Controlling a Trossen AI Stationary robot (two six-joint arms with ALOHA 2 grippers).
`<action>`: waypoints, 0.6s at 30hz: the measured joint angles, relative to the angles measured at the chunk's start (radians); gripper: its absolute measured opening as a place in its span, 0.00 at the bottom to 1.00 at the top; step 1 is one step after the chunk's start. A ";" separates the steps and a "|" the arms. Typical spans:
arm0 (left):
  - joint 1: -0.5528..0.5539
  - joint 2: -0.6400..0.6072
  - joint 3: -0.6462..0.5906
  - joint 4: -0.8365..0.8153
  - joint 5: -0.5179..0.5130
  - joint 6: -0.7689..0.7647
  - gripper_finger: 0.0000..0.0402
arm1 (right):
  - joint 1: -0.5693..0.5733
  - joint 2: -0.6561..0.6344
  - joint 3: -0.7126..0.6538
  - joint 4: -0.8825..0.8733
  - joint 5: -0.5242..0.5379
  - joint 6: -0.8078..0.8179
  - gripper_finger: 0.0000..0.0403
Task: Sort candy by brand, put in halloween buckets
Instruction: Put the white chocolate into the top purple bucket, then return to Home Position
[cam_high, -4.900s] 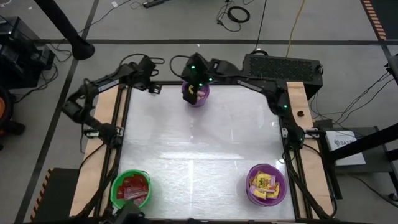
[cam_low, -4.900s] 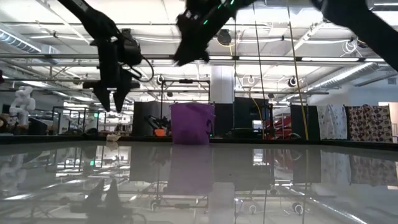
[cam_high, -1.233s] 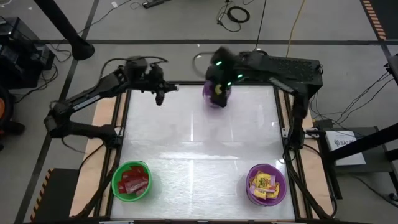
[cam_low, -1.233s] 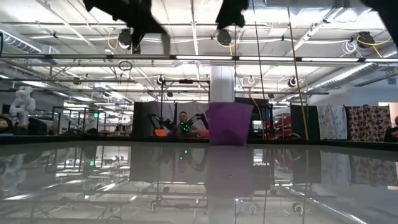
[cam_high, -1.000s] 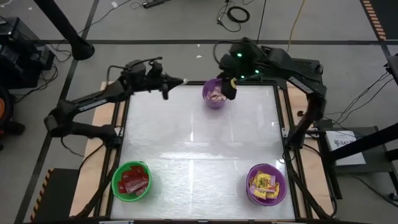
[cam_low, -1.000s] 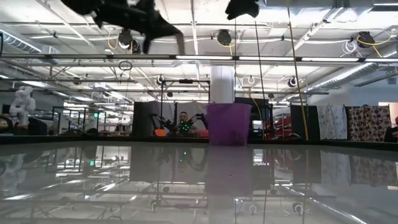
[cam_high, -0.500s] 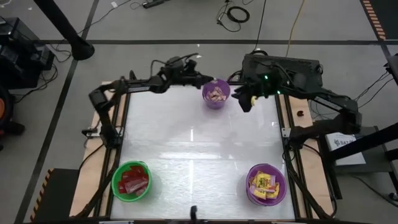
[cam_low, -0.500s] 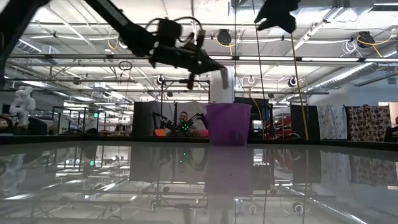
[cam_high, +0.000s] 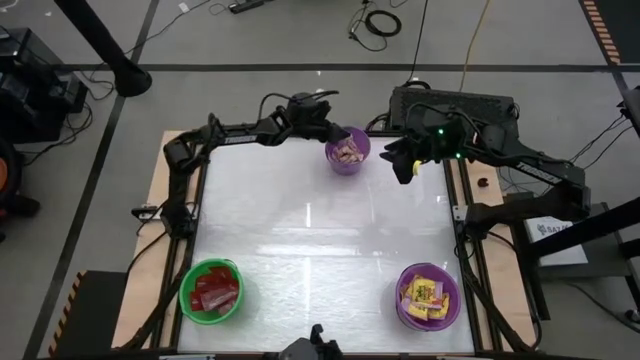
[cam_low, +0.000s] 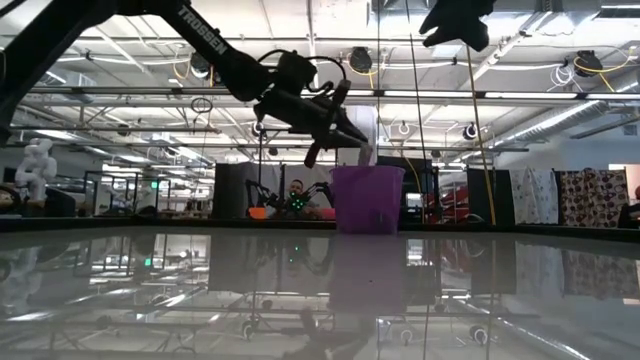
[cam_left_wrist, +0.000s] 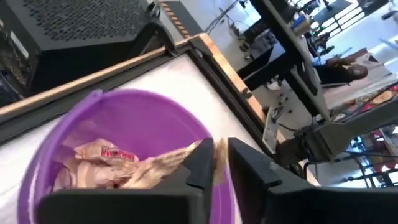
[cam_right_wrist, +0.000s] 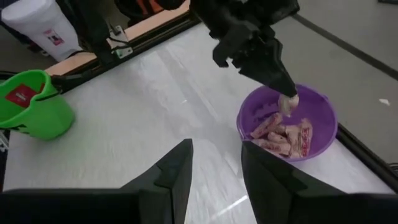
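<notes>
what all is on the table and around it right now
purple bucket: one, purple, far edge of the table, centre; holds pale tan candy
green bucket: one, green, near left corner; holds red packets
second purple bucket: one, purple, near right corner; holds yellow packets
black box: one, black, behind the table
left gripper: over the far purple bucket, pinching a tan candy piece
right gripper: open, empty, right of that bucket
</notes>
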 joint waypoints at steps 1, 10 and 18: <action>0.001 -0.001 0.000 0.002 0.001 0.000 0.15 | 0.000 0.000 0.000 0.003 0.000 -0.003 0.32; 0.008 -0.009 0.000 0.007 0.067 -0.024 0.39 | 0.000 0.000 0.000 0.001 0.000 -0.022 0.32; 0.061 -0.053 0.000 0.054 0.516 -0.169 0.42 | 0.000 0.000 0.000 0.001 -0.003 0.019 0.32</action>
